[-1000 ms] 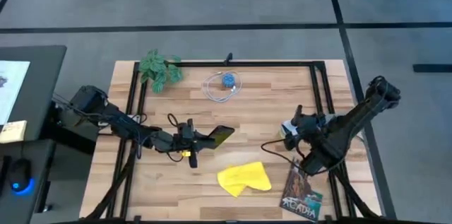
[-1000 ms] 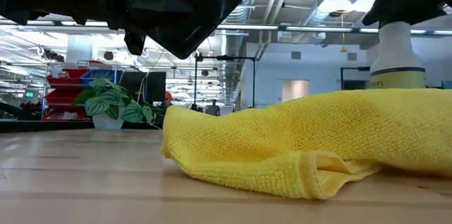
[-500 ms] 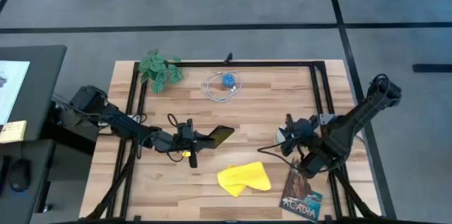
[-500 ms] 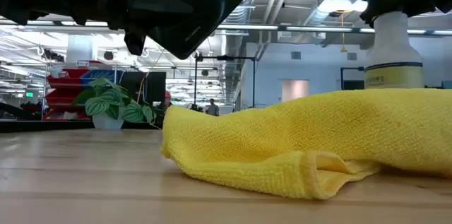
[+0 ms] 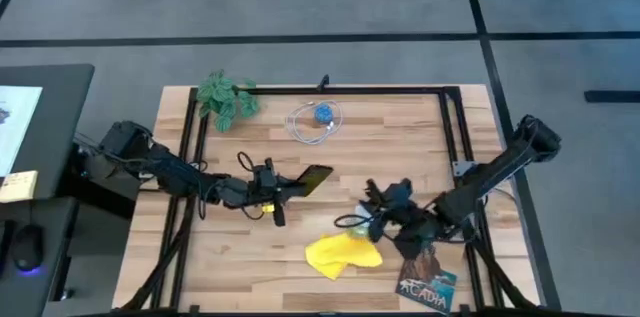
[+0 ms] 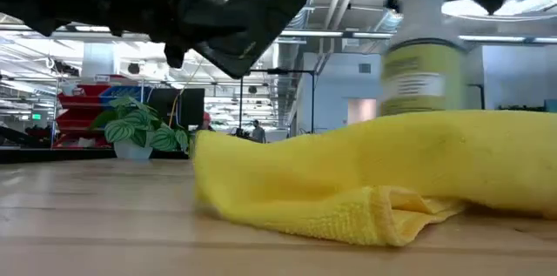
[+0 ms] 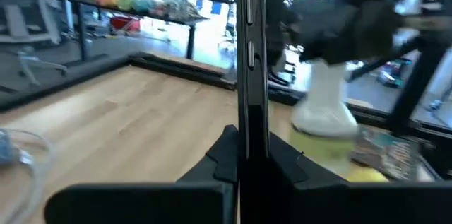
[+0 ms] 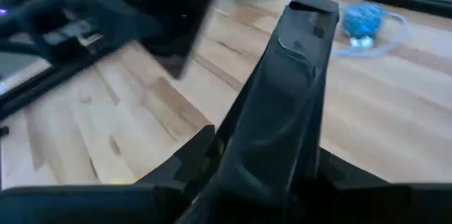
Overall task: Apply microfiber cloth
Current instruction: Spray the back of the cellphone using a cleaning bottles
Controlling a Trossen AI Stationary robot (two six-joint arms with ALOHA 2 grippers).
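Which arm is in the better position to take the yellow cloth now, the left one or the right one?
Neither is free. The left gripper is shut on the smartphone; the right gripper holds a spray bottle. The right is nearer, just beside the microfiber cloth, so probably the right, after setting the bottle down.

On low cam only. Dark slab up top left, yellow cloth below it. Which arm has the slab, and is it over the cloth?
Observer: The left gripper clamps it. It's a thin black smartphone, held off to one side of the bright yellow microfiber cloth, not above it.
Operator: And the bottle?
Observer: The right gripper holds the white spray bottle by its top, close by the cloth's right side.
Operator: Anything else nearby?
Observer: A dark illustrated booklet lies flat right of the cloth.
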